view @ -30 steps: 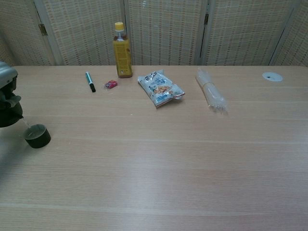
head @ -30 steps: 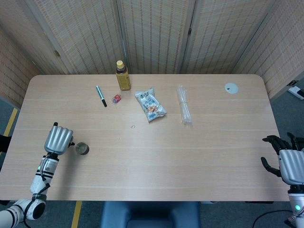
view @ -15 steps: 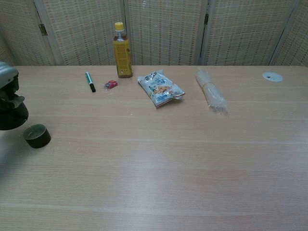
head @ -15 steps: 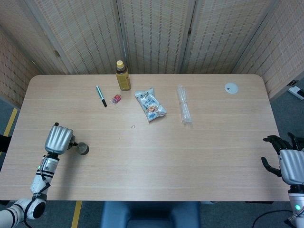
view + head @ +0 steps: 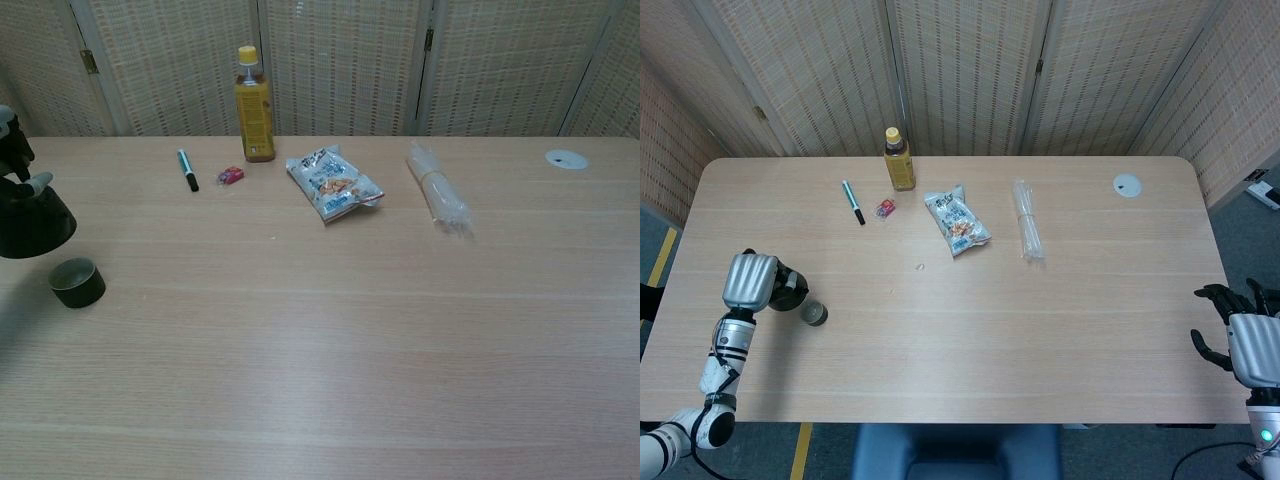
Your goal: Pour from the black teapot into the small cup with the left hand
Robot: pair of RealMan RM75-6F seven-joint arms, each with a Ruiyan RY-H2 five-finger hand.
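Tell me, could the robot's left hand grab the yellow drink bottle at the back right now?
Probably not. The left hand is busy holding the black teapot near the small cup at the table's near left, and the bottle stands far off at the back edge.

Woven folding screens stand behind a light wood table
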